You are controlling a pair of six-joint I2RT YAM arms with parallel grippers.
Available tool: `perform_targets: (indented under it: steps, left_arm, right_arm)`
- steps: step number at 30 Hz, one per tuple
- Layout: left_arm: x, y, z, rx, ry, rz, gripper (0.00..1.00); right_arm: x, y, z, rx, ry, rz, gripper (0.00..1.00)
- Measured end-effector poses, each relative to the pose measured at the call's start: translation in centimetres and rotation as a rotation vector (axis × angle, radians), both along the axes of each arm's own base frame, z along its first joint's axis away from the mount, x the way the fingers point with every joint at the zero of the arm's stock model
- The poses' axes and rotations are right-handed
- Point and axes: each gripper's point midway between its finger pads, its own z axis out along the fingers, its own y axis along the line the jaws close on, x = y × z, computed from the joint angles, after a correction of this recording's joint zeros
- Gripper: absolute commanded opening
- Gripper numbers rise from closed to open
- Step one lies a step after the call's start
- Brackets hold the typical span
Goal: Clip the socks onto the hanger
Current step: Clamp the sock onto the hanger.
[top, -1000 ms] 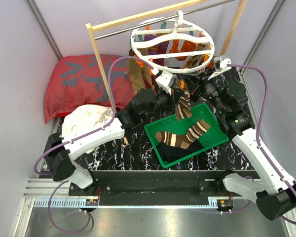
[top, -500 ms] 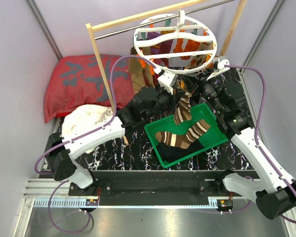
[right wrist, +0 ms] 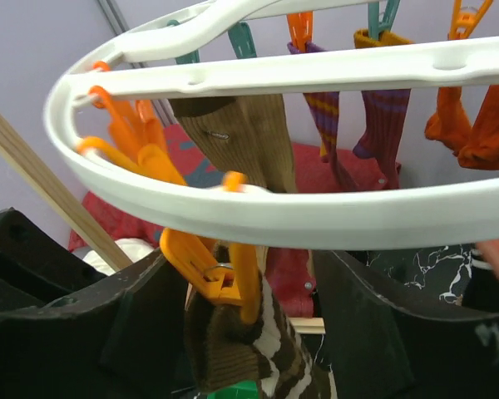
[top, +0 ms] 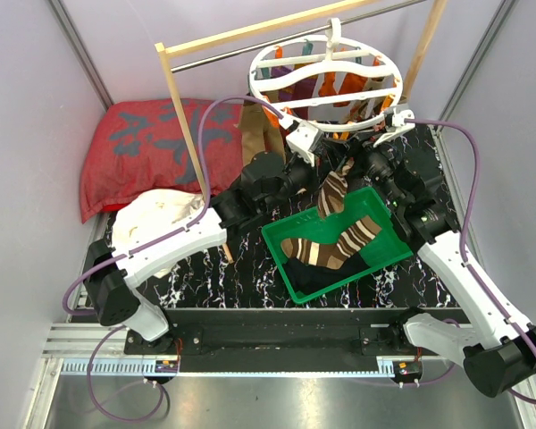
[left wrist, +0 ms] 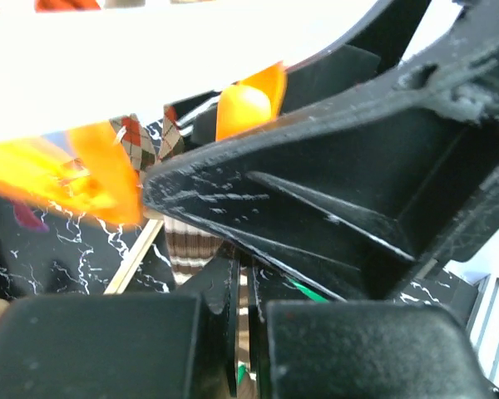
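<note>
Striped sock pegged at the ring's near rim, an arm on either side.
A green bin (top: pixel 277 246) holds one striped sock (top: pixel 335 246). Above it, at the hanger's (top: pixel 277 105) 6 o'clock rim, a second striped sock (top: pixel 332 195) hangs from an orange clip (right wrist: pixel 212 266). The right gripper (right wrist: pixel 243 274) is released, fingers astride that clip. The left gripper (top: pixel 305 143), at 7 o'clock, is clenched, on what I cannot tell. A purple sock (right wrist: pixel 382 116) hangs toward 12.
</note>
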Motion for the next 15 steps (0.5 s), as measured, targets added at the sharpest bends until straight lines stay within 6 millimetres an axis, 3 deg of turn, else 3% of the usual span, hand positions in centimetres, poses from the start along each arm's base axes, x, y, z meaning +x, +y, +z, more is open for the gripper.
perform_targets:
  steps: [2,5,6,10,13,15]
  left_arm:
    - [0.1,0.1,0.1,0.003,-0.006,0.002,0.04]
    - [0.2,0.1,0.1,0.009,-0.014,0.004,0.20]
    - [0.2,0.1,0.1,0.009,-0.014,0.004,0.34]
    - [0.2,0.3,-0.7,0.018,-0.020,-0.005,0.60]
    - [-0.1,1.0,-2.0,0.035,-0.015,-0.012,0.73]
    - [-0.4,1.8,-2.5,0.038,-0.017,-0.019,0.76]
  right_arm:
    - [0.0,-0.1,0.1,0.002,-0.002,-0.006,0.71]
    - [-0.1,-0.2,0.3,0.004,-0.005,-0.011,0.71]
    - [-0.1,-0.3,0.3,0.006,-0.006,-0.015,0.72]
    - [-0.4,-0.6,0.7,0.013,-0.015,-0.023,0.72]
    - [-0.8,-0.8,1.2,0.020,-0.025,-0.021,0.73]
    - [-1.1,-0.9,1.5,0.026,-0.029,-0.021,0.75]
